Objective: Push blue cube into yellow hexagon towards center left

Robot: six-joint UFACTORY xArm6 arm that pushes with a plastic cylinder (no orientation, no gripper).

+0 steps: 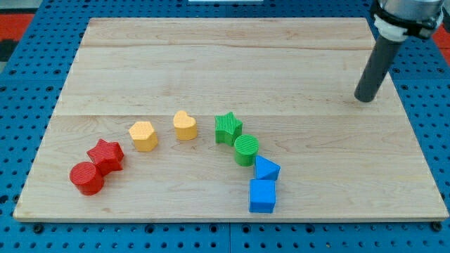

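Note:
The blue cube [262, 196] sits near the view's bottom, right of centre, touching a blue triangle block [266, 169] just above it. The yellow hexagon [143, 135] lies left of centre, well to the left of the cube. My tip [365, 99] rests on the board at the view's upper right, far from both blocks, up and to the right of the blue cube.
A yellow heart [185, 125] lies right of the hexagon. A green star [228, 128] and a green cylinder [246, 150] stand between heart and blue blocks. A red star [105, 155] and a red cylinder [87, 178] lie at lower left. The wooden board [225, 63] rests on blue pegboard.

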